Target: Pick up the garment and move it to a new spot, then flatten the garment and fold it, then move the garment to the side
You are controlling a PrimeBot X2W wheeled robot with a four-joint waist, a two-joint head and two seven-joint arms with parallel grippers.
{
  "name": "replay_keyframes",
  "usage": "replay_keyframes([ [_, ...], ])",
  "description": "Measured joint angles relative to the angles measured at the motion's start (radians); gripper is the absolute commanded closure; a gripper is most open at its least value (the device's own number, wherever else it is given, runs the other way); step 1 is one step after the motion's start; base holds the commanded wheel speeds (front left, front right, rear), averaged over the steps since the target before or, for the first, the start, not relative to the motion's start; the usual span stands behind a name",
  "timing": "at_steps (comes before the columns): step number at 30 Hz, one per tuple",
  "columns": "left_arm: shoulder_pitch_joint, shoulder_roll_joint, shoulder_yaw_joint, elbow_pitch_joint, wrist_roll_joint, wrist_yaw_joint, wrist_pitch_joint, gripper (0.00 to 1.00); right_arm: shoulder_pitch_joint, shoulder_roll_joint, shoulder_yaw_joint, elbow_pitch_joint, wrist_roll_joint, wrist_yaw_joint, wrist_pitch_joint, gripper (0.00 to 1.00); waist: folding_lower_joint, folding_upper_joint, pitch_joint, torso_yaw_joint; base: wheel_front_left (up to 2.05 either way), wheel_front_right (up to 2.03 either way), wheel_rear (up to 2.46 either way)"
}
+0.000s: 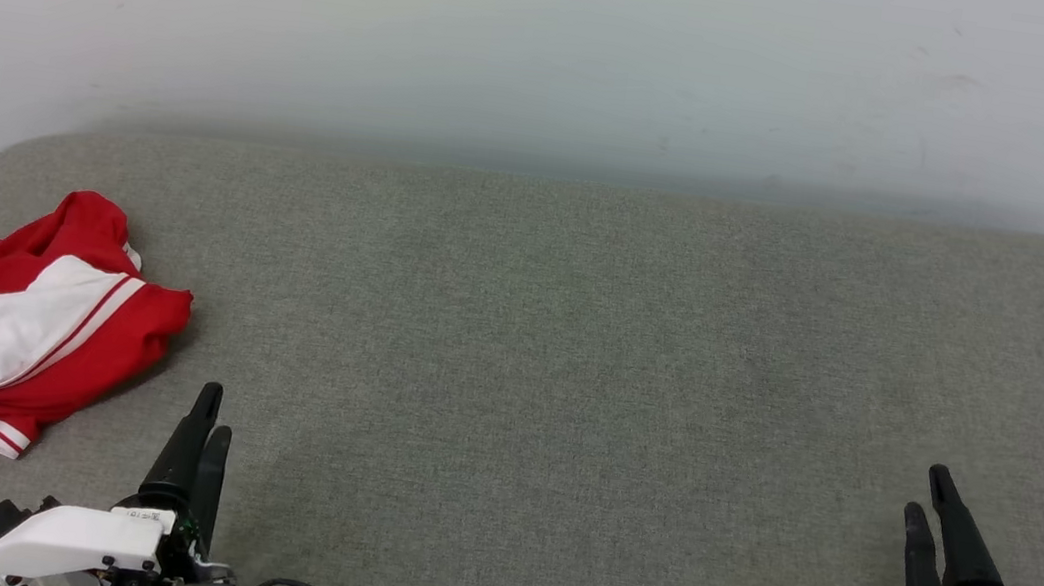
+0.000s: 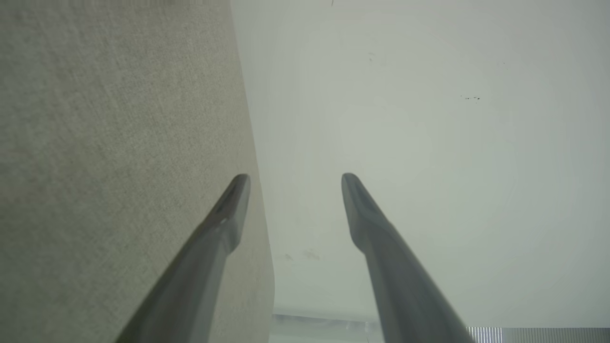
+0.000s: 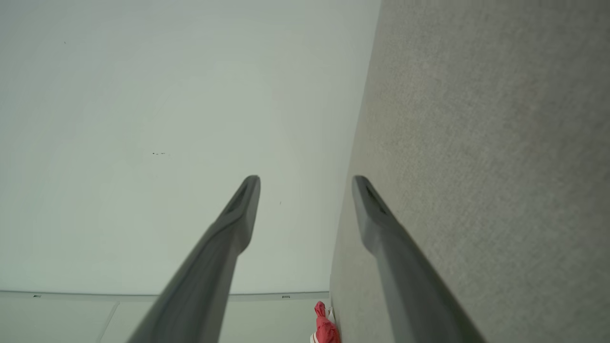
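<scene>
While I watched through the head camera, the red-and-white jersey T-shirt (image 1: 40, 315) lay crumpled at the left end of the grey fabric-covered top (image 1: 576, 341), close to its left edge and not yet picked up. The left gripper (image 1: 216, 409) hovered over the near-left part of that top. The right gripper (image 1: 928, 491) hovered over its near-right corner, at the opposite end from the shirt. Both were released, fingers spread, grasping nothing.

My worry was the edge. The shirt sat so near the top's left side that a careless pinch could drag it off, or lift one loose layer and leave the rest bunched. The right arm also faced a long reach across the top, so a two-handed lift could come up uneven.

From the head camera I saw the whole heap, with its white sleeve and striped trim, but each gripper's fingers looked close together there. The wrist cameras showed a clear gap between each pair. The right wrist camera also caught a red scrap of shirt at the top's far end.
</scene>
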Motion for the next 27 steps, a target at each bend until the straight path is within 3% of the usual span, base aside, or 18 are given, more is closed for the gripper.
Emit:
replay_keyframes([
  [8,0.0,0.0,0.011,-0.033,0.131,0.012,-0.036,0.0,0.0,0.0,-0.018,-0.043,-0.126,0.0,-0.036,0.0,0.0,-0.0001,0.001,0.001,0.0,0.0,0.0],
  [27,-0.001,0.001,-0.033,-0.148,0.497,0.118,-0.107,0.0,0.017,0.0,0.003,-0.193,-0.569,0.0,-0.11,0.0,0.0,0.0,0.005,0.008,0.0,0.0,0.0],
])
